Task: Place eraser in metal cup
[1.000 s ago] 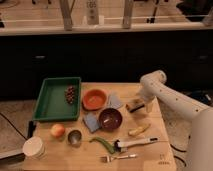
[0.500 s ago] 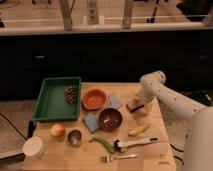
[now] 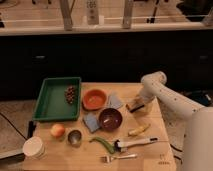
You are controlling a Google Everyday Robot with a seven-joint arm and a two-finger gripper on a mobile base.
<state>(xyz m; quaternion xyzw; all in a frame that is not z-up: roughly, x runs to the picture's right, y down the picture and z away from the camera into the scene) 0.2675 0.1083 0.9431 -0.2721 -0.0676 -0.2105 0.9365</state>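
Observation:
The eraser (image 3: 133, 106), a small tan block with a dark underside, lies on the wooden table (image 3: 165, 150) near its right edge, right of the blue cloth. My gripper (image 3: 140, 103) is at the end of the white arm, down at the eraser's right end and touching or just over it. The metal cup (image 3: 75, 137), a short silver cylinder, stands upright near the table's front left, beside the orange fruit (image 3: 57, 130). The cup is far from the gripper, across the maroon bowl.
A green tray (image 3: 50, 102) with grapes (image 3: 71, 94) sits at the back left. An orange bowl (image 3: 94, 98), two blue cloths (image 3: 115, 101), a maroon bowl (image 3: 110, 118), a yellow banana-shaped piece (image 3: 138, 130), a green pepper (image 3: 102, 142), a brush (image 3: 134, 143), a fork (image 3: 118, 158) and a white paper cup (image 3: 34, 147) crowd the table.
The arm has shifted slightly left and settled at the eraser. The eraser and the other things have not moved.

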